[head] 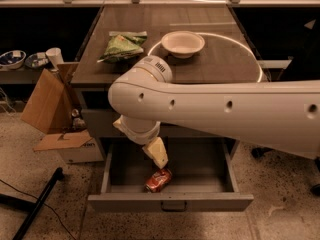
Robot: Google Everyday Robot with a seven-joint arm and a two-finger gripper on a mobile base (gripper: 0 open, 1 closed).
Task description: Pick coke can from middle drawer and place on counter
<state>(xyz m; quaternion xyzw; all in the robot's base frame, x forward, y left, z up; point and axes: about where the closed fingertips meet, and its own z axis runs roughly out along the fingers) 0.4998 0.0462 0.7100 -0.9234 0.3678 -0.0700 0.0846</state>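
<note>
The can lies on its side on the floor of the open drawer, close behind the front wall and a little left of the dark handle. It is red with white lettering, tilted slightly so one end points toward the back right.

The gripper hangs just above the can's upper end. It is a pale cream piece angled down and to the right, and it is very near the can or touching it; which of the two cannot be told. The gripper is wide open. It holds nothing that can be made out.

The white arm crosses from the right edge and bends down at a rounded joint over the drawer's left half, hiding the cabinet front behind it.

On the counter above stand a white bowl and, to its left, a green bag; a bright ring of light curves around the bowl.

Left of the cabinet an open cardboard box sits on the speckled floor.
</note>
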